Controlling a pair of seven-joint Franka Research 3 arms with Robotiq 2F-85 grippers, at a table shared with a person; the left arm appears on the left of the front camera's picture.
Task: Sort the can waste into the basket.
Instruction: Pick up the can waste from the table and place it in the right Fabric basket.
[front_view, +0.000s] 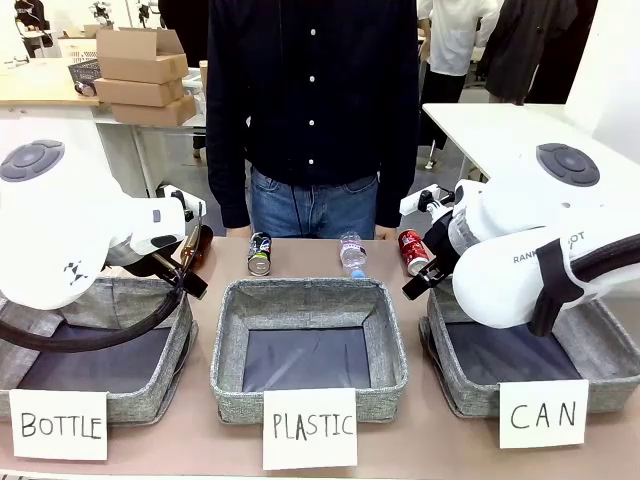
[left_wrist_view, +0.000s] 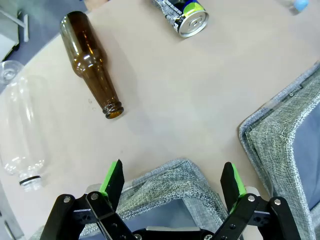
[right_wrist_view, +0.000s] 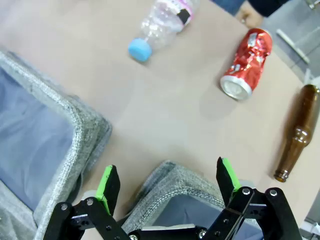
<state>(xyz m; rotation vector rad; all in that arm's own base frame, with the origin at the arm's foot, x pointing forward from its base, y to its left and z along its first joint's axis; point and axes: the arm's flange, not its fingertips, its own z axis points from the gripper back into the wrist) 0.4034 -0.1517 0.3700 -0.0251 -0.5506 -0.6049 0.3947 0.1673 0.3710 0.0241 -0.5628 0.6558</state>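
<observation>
Pick not begun: left gripper (left_wrist_view: 172, 175) and right gripper (right_wrist_view: 167, 180) gaped empty; I judged the right must reach the red can (right_wrist_view: 247, 62) at the far edge of the tabletop (right_wrist_view: 165, 115).

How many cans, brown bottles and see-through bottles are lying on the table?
Cans: 2
Brown bottles: 2
Clear plastic bottles: 2
Total: 6
</observation>
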